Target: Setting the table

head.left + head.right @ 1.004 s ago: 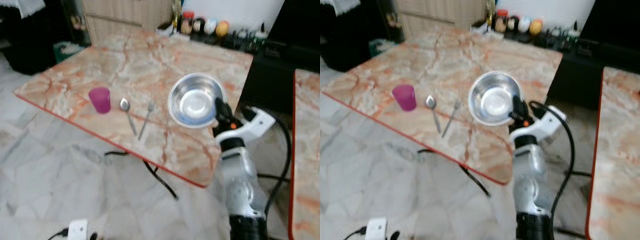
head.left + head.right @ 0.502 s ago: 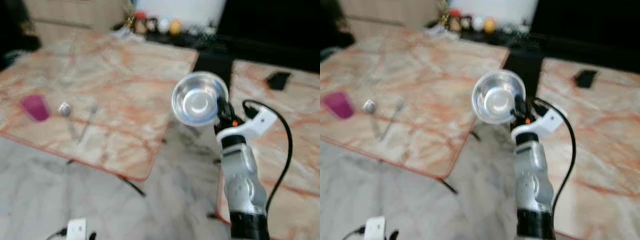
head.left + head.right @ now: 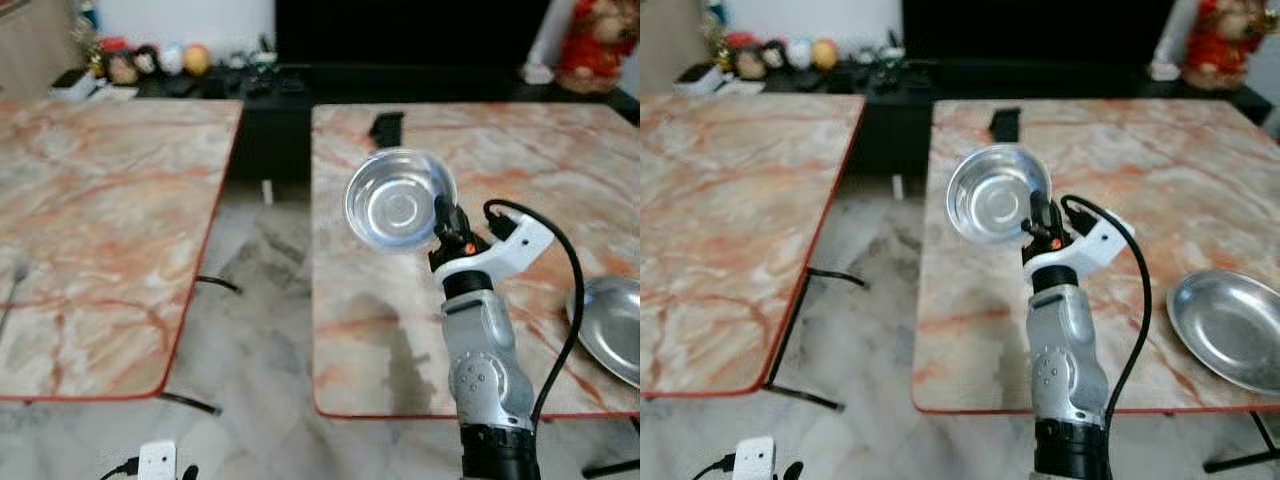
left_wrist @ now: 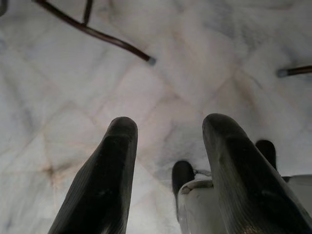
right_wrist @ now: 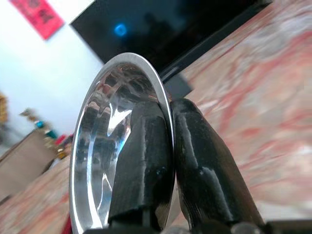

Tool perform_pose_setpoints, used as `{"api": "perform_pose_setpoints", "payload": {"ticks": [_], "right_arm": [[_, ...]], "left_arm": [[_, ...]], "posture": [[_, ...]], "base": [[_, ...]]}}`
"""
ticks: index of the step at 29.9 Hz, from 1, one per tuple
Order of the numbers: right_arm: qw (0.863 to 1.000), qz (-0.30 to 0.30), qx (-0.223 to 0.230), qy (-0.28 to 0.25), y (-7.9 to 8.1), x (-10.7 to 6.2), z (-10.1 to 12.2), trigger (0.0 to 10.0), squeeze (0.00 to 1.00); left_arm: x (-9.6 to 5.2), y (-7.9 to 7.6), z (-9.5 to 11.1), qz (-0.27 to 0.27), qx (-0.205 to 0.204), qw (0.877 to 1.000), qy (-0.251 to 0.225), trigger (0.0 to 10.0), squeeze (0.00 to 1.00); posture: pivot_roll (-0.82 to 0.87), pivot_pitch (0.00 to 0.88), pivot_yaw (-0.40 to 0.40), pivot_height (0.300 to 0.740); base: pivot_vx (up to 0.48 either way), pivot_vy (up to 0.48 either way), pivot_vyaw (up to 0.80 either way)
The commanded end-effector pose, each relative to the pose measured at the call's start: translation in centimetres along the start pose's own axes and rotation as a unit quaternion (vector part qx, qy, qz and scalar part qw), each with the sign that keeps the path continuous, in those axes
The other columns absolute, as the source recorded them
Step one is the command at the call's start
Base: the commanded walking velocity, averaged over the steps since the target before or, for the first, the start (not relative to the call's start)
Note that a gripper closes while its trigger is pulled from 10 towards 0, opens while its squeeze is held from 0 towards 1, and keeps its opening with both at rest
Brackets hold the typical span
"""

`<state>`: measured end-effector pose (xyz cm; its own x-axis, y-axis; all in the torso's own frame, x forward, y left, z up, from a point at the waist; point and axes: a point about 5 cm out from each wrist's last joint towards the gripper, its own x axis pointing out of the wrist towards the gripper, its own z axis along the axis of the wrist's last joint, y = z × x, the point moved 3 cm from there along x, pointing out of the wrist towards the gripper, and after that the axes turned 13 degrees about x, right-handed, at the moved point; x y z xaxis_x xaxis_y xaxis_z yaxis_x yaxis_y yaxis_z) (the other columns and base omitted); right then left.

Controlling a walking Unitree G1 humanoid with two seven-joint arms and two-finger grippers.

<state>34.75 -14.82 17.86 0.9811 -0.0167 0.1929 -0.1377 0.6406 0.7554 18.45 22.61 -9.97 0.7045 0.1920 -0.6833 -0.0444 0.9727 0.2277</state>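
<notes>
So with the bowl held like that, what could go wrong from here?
1. The right gripper pinches the bowl only by its rim, tilted up in the air above the right table, so it could slip or swing while the robot moves.
2. A steel plate lies near that table's front right edge; a careless placement or arm sweep might knock it.

— Can we read any writing, label or number here?

— No, we find nothing legible. The red hanging [image 5: 37, 18] on the white wall carries dark marks (characters, perhaps, but too blurred for us to make out).

— And the jars [image 3: 150, 62] on the dark shelf?

— Too small; we can read no labels there.
</notes>
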Motion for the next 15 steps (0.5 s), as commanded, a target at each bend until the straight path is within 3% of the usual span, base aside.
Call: {"api": "perform_pose_setpoints", "payload": {"ticks": [1, 15], "right_arm": [[1.000, 0.020, 0.004, -0.008, 1.14, 0.21, 0.28, 10.0, 0.00], [1.000, 0.024, -0.010, -0.002, 1.28, 0.61, 0.33, 10.0, 0.00]], "left_arm": [[-0.24, 0.17, -0.88, 0.003, 0.003, 1.000, 0.017, 10.0, 0.00], [-0.28, 0.05, -1.10, 0.005, 0.011, 1.000, 0.024, 10.0, 0.00]], "posture": [[-0.01, 0.074, -0.005, 0.740], [-0.01, 0.071, -0.002, 0.740]], "base": [[0.000, 0.000, 0.00], [0.000, 0.000, 0.00]]}}
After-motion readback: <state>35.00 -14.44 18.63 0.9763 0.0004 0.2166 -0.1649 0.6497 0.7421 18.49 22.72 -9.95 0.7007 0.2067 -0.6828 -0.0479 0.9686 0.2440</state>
